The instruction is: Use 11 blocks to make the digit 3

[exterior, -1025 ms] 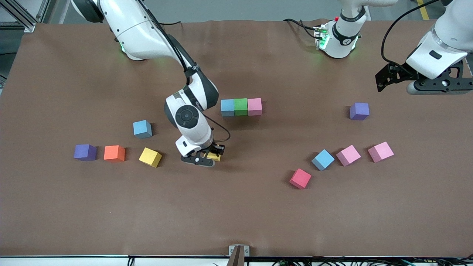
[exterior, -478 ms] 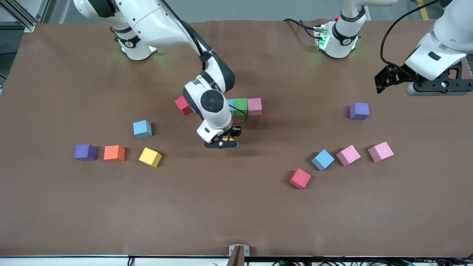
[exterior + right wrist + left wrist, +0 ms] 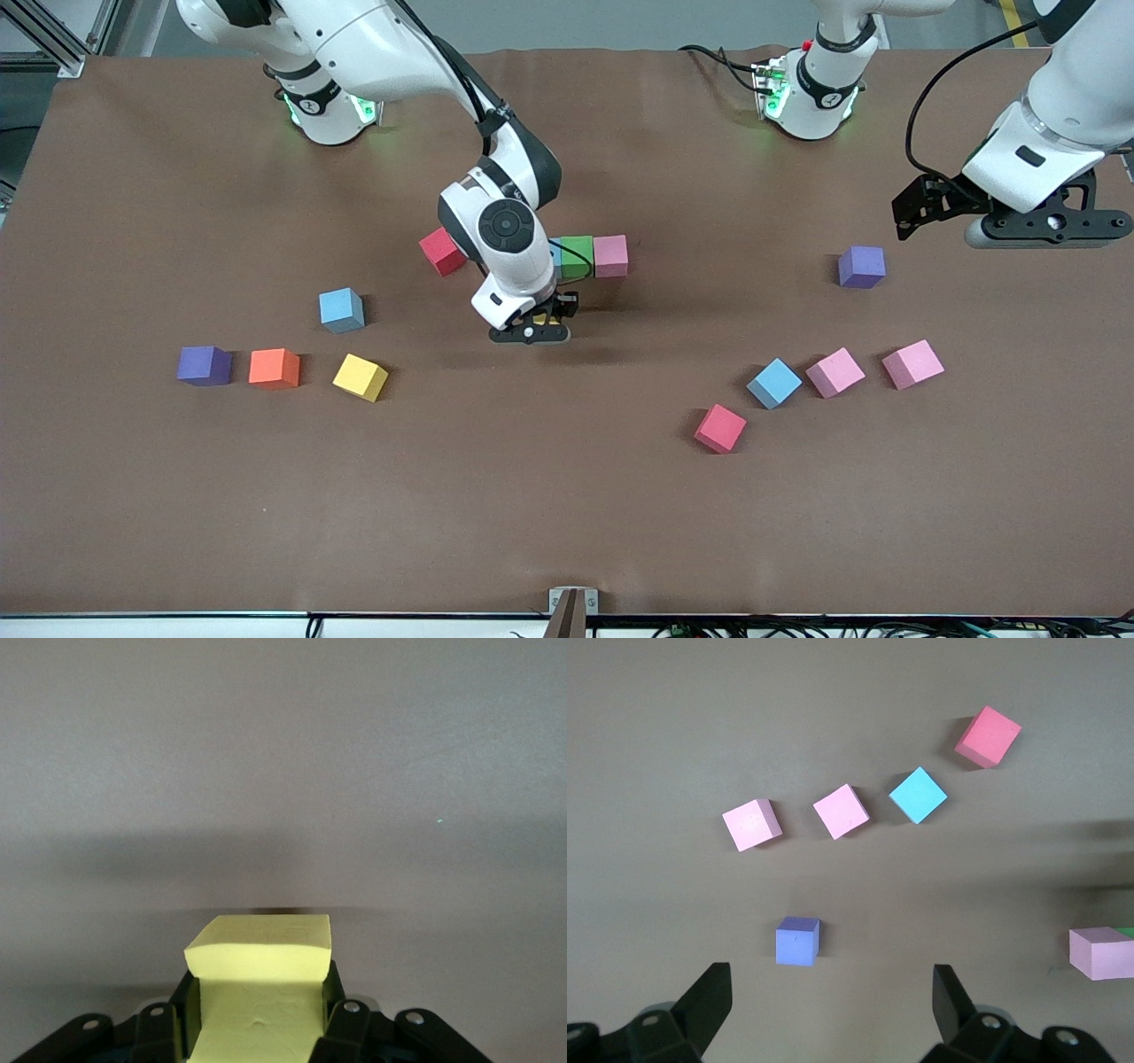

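Right gripper (image 3: pixel 532 330) clamped on a yellow block (image 3: pixel 259 979), up over the table just by the blue-green-pink row (image 3: pixel 585 256).
Left gripper (image 3: pixel 831 1010) waits spread wide above a purple cube (image 3: pixel 797 941); remaining blocks lie scattered.

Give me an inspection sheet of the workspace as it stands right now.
Surface: brown table mat, lightly wrinkled.
Job's things: row of light blue, green and pink foam cubes touching; the blue one mostly hidden by the right arm. Loose: two red cubes, two light blue, two pink, one orange, one yellow.
Clutter: two purple cubes.
Grippers: right gripper jaws shut on a yellow foam cube, just in front of the row; left gripper open, waiting over the purple cube at its end.
Cables: black cable looping on the left arm.
Surroundings: metal bracket at the table's near edge.
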Controlling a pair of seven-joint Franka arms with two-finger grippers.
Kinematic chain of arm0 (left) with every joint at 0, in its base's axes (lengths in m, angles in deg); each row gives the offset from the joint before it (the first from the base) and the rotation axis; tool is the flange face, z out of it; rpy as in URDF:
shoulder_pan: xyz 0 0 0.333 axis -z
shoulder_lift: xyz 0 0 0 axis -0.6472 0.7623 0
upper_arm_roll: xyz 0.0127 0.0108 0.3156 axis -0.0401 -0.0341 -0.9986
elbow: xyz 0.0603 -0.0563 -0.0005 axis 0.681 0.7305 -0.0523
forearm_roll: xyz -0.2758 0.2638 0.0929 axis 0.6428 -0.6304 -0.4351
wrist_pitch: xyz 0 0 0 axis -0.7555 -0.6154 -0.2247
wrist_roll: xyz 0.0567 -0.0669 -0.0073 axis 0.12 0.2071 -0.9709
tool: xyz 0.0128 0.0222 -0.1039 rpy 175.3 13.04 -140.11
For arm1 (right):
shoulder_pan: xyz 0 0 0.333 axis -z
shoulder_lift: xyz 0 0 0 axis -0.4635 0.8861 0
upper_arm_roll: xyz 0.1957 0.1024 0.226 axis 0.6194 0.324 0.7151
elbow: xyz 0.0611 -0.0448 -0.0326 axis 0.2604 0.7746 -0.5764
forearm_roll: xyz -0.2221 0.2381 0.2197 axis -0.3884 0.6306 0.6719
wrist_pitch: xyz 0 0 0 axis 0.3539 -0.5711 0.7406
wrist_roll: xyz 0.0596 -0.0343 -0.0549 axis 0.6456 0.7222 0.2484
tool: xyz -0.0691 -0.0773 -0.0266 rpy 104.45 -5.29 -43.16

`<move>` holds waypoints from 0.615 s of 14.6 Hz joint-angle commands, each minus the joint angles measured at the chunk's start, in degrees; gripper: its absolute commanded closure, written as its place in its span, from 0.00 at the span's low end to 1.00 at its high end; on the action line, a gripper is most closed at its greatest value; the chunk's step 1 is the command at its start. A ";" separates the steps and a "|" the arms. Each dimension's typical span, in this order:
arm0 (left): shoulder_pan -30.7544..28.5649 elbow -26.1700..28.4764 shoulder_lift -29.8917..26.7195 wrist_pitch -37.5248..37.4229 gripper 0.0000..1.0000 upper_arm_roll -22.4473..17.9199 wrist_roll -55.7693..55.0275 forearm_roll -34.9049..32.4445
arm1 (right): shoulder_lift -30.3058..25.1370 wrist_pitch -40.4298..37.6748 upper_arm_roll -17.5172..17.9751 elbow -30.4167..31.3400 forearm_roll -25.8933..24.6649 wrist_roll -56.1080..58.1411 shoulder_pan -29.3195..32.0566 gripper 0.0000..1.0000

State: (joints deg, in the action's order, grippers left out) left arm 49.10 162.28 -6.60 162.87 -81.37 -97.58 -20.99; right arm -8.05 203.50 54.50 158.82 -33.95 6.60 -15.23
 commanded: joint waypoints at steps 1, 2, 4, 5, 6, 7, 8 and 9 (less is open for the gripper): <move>-0.33 0.41 -0.46 0.66 0.00 0.23 -0.24 0.75 | -3.16 2.94 0.08 5.00 0.75 0.49 -0.05 0.50; -0.42 0.50 -0.46 0.66 0.00 0.23 -0.24 0.75 | -3.33 3.12 0.08 5.43 0.66 0.49 -0.31 0.50; -0.42 1.02 -0.63 0.66 0.00 0.23 -0.33 0.75 | -3.95 5.74 0.08 7.62 0.40 0.49 -0.84 0.50; -0.42 1.11 -0.81 0.66 0.00 0.23 -0.33 0.75 | -4.04 7.15 0.08 8.59 0.40 0.49 -0.93 0.50; -0.42 1.11 -1.07 0.40 0.00 0.23 -0.33 0.75 | -4.04 7.42 0.08 8.77 0.40 0.49 -0.93 0.50; -0.42 1.11 -1.25 0.05 0.00 0.23 -0.33 0.75 | -3.95 7.34 0.08 8.78 0.40 0.67 -0.93 0.50; -0.51 1.11 -1.51 -0.04 0.00 0.23 -0.24 0.75 | -3.86 7.16 0.08 8.78 0.40 2.58 -1.01 0.50; -0.60 1.11 -1.60 -0.22 0.00 0.23 -0.24 0.75 | -3.86 6.81 0.08 8.86 0.40 4.69 -1.01 0.50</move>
State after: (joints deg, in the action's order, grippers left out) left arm 49.04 162.56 -6.73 162.84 -81.37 -97.75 -20.99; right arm -9.62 209.99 54.67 164.93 -33.97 8.22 -15.93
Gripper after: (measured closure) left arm 0.000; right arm 0.449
